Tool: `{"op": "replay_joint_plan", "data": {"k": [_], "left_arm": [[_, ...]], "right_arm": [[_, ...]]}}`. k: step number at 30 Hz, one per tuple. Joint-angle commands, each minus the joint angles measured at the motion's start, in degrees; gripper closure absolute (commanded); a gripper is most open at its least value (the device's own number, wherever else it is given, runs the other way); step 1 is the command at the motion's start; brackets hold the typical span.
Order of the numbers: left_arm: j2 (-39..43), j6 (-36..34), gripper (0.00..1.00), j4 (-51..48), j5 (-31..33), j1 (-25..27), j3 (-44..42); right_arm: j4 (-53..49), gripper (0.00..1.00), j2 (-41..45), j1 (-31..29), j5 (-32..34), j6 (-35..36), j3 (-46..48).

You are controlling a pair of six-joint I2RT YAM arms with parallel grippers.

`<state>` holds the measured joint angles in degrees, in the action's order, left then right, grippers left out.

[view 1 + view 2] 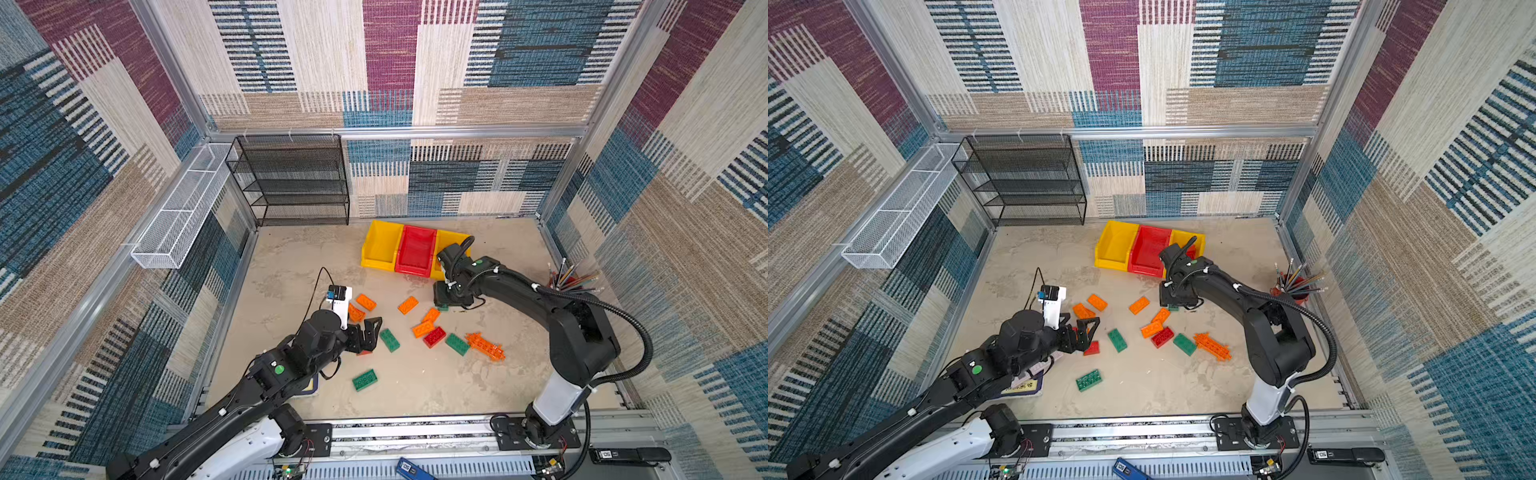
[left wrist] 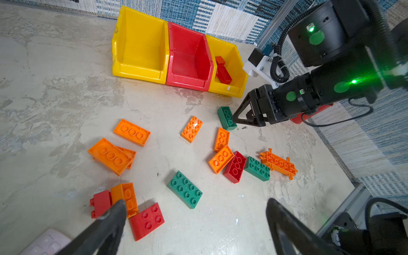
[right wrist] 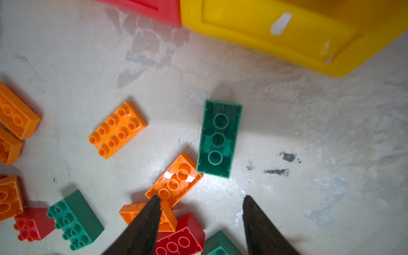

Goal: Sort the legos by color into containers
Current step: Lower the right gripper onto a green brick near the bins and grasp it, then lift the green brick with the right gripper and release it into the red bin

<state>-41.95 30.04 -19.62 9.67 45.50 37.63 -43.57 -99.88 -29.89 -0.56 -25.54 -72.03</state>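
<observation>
The left fingers (image 2: 114, 212) stand wide open and hold nothing. Just beside one of them lie an orange brick (image 2: 127, 196) and a red brick (image 2: 146, 218); a studded green brick (image 2: 185, 189) lies on the table (image 2: 55, 88) ahead of the gap. The right fingers (image 3: 256, 216) are apart too, with a red brick and part of a green one showing between them. An upturned green brick (image 3: 218, 139) lies just ahead of them, and beyond it stands a yellow bin (image 3: 287, 33), the red bin (image 3: 154, 8) beside it.

Nothing legible – no text, no numbers.
</observation>
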Motion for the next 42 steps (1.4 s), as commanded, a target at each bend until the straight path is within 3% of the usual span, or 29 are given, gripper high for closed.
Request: {"op": "replay_joint_plan", "data": {"k": [1,13,22,26,33,42], "left_arm": [[1.73,0.71,0.01,-2.21,-0.77,-0.08,-0.58],[7.10,-0.13,0.01,-6.84,0.78,-0.06,-0.10],[8.42,-0.71,0.01,-7.66,2.28,-0.06,-0.25],[6.69,-1.60,0.01,-6.01,2.24,-0.06,-0.27],[0.92,-4.65,0.01,-1.08,1.45,-0.09,0.81],[-6.88,-6.40,0.01,5.66,0.67,-1.15,2.01]], "right_arm": [[3.56,0.40,-1.04,-0.26,0.37,-2.89,1.16],[3.24,0.42,-8.33,-0.17,4.75,-2.28,-3.60],[3.67,0.54,-11.99,2.06,4.48,-1.63,-5.22],[3.58,0.63,-12.96,2.77,4.39,-0.77,-5.78],[2.83,0.69,-13.95,3.63,4.30,1.12,-7.27],[-4.53,0.70,-9.64,3.64,1.47,3.15,-16.15]]}}
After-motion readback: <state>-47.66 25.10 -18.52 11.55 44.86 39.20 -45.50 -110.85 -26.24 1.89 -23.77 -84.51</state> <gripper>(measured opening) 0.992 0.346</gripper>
